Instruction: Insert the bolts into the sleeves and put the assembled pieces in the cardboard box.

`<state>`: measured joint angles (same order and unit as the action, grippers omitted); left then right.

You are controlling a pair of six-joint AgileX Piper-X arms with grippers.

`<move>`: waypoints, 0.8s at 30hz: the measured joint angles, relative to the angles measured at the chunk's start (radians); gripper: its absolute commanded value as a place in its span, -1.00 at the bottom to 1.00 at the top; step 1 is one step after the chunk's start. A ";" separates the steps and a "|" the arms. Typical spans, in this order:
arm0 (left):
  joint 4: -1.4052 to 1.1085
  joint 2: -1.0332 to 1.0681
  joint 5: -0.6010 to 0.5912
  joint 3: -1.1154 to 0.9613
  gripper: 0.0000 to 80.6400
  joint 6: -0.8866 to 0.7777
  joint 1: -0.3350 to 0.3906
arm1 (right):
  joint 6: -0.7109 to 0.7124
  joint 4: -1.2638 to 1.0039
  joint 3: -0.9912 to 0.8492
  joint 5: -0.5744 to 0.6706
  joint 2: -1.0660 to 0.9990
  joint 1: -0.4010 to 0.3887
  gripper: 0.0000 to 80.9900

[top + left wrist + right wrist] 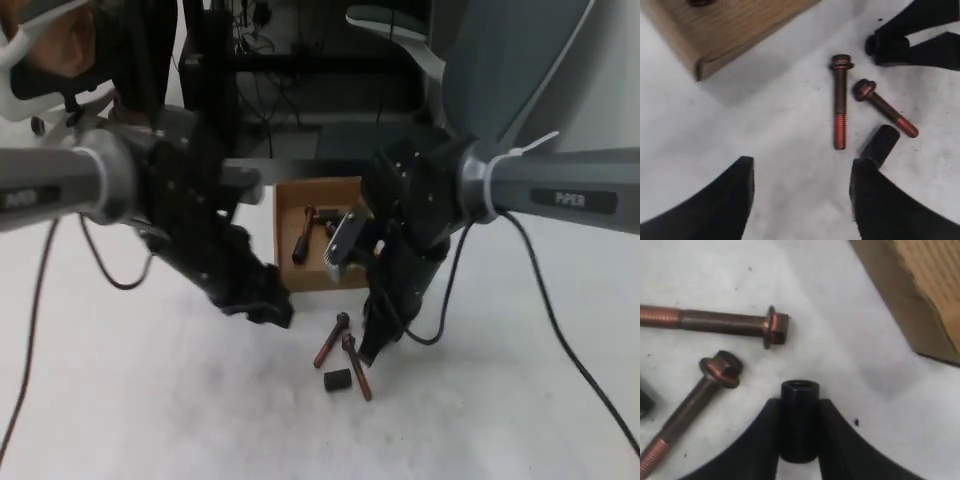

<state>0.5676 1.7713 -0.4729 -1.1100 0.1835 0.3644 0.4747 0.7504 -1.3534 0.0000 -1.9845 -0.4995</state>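
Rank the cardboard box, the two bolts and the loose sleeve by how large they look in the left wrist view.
Cardboard box, partly cut off.
One bolt and the other bolt, about alike.
Loose sleeve.

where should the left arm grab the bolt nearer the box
Probably the smooth shank of the bolt, from above, left gripper jaws across its length: it lies flat on the bench, and that leaves the threaded end free for the loose sleeve.
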 measured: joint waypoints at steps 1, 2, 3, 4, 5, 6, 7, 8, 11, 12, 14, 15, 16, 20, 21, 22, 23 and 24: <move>-0.013 0.000 0.002 0.000 0.31 0.002 0.018 | -0.026 0.001 0.008 -0.005 0.017 0.011 -0.99; -0.033 0.000 0.011 0.000 0.31 0.002 0.040 | -0.051 0.000 0.015 -0.007 0.040 0.024 -0.99; -0.053 0.000 0.026 0.000 0.31 0.002 0.061 | -0.067 0.002 0.020 -0.007 0.061 0.038 -0.99; -0.069 0.000 0.041 0.000 0.31 0.002 0.080 | -0.083 0.001 0.030 0.000 0.093 0.054 -0.99; -0.088 0.000 0.059 0.000 0.30 0.002 0.095 | -0.097 0.001 0.042 0.011 0.128 0.068 -0.99; -0.105 0.000 0.074 0.000 0.28 0.002 0.109 | -0.105 0.001 0.054 0.025 0.157 0.079 -0.99; -0.120 0.000 0.085 0.000 0.26 0.002 0.121 | -0.116 0.000 0.073 0.035 0.195 0.092 -0.99; -0.131 0.000 0.093 0.000 0.25 0.002 0.128 | -0.121 0.005 0.093 0.043 0.231 0.100 -0.99; -0.156 0.000 0.107 0.000 0.22 0.002 0.135 | -0.125 0.009 0.170 0.052 0.331 0.108 -0.99; -0.162 0.000 0.116 0.000 0.22 0.002 0.135 | -0.128 0.008 0.193 0.051 0.355 0.108 -0.99; -0.173 0.000 0.120 0.000 0.22 0.002 0.135 | -0.145 0.009 0.249 0.054 0.410 0.108 -0.99; -0.173 0.000 0.120 -0.006 0.22 0.002 0.135 | -0.152 0.005 0.271 0.054 0.428 0.108 -0.99; -0.171 0.006 0.117 -0.017 0.22 0.002 0.135 | -0.161 0.002 0.297 0.054 0.453 0.108 -0.99; -0.133 0.059 0.117 -0.095 0.22 0.014 0.141 | -0.177 -0.009 0.366 0.057 0.529 0.108 -0.99; -0.110 0.079 0.119 -0.117 0.22 0.021 0.143 | -0.177 -0.009 0.376 0.059 0.543 0.108 -0.99; -0.084 0.098 0.120 -0.137 0.22 0.027 0.143 | -0.177 -0.009 0.383 0.059 0.556 0.108 -0.99; -0.057 0.115 0.119 -0.154 0.22 0.035 0.146 | -0.177 -0.009 0.389 0.059 0.567 0.108 -0.99; -0.041 0.128 0.125 -0.166 0.22 0.043 0.148 | -0.177 -0.009 0.393 0.059 0.578 0.108 -0.99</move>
<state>0.5270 1.8996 -0.3478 -1.2760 0.2266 0.5121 0.2979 0.7412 -0.9609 0.0592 -1.4068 -0.3914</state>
